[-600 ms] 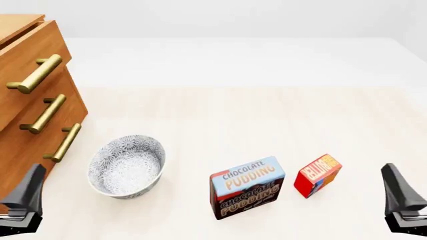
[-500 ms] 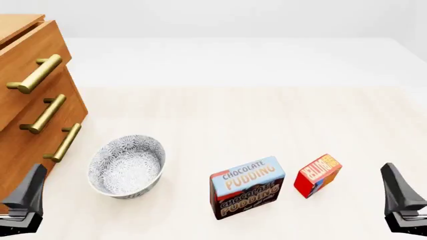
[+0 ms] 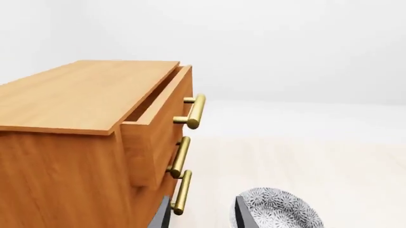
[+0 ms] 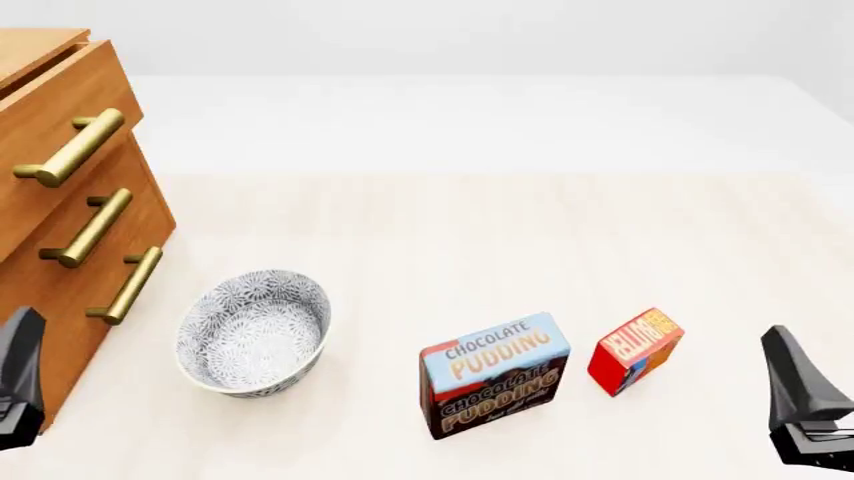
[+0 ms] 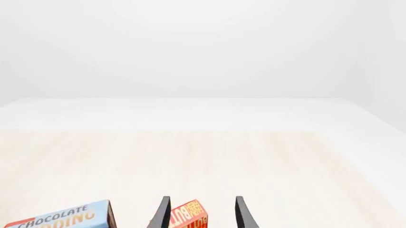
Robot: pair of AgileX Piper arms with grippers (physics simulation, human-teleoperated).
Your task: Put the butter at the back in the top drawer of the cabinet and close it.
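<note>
Claws of both arms, left [image 3: 201, 213] and right [image 5: 200, 213], gape apart; small red butter box [image 4: 635, 350] stands on pale worktop [image 4: 507, 240], wooden cabinet's [image 4: 40, 290] top drawer [image 3: 155, 128] ajar.

My left gripper [image 4: 16, 385] is dark charcoal — a flat, tapering blade of a finger with a matte face, paler grey along its edge. My right gripper [image 4: 805, 405] matches it, widening into a blocky base with a thin light line. Through my wrist cameras, each finger [image 5: 242, 213] shows as a slim black wedge.
</note>
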